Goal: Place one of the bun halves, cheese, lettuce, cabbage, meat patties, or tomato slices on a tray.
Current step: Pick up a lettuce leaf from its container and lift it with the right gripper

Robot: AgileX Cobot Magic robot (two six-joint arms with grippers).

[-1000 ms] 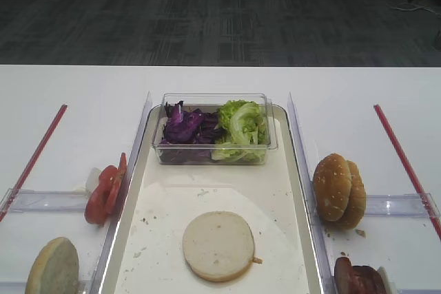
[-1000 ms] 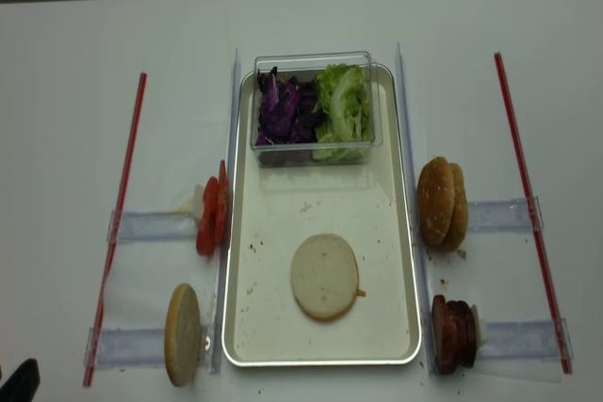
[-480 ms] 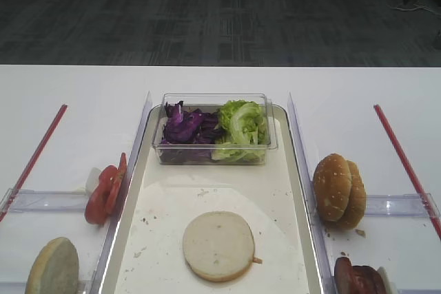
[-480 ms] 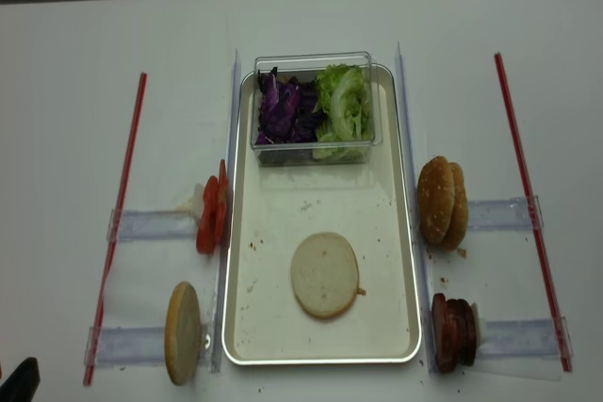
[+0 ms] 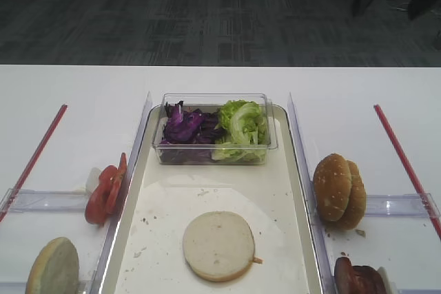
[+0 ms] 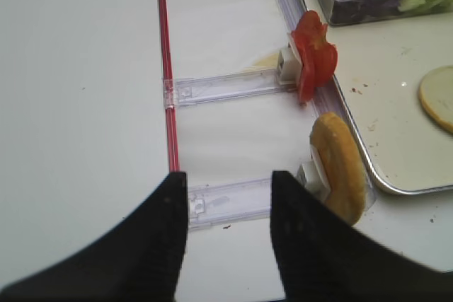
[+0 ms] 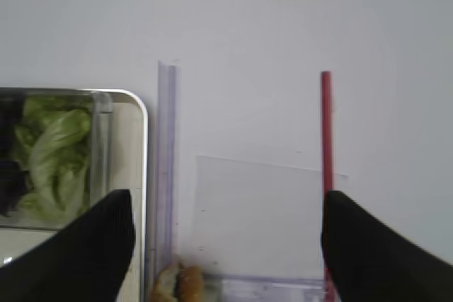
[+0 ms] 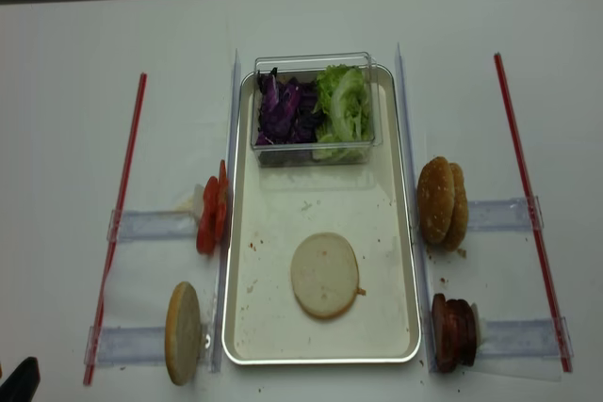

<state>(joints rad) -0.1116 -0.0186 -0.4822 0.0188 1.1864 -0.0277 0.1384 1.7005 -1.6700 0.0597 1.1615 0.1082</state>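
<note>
A pale bun half lies flat on the tray. At the tray's far end a clear tub holds purple cabbage and green lettuce. Tomato slices and another bun half stand on edge left of the tray. To its right stand domed bun halves and meat patties. Cheese is out of view. My left gripper hovers part open at the table's near left corner, outside the red strip. My right gripper is open above bare table right of the tray, holding nothing.
Red strips run along both outer sides of the table. Clear plastic rails flank the tray, and clear holders stick out sideways. Crumbs dot the tray floor.
Nothing on the table has moved. Only my right gripper has shifted, moving left.
</note>
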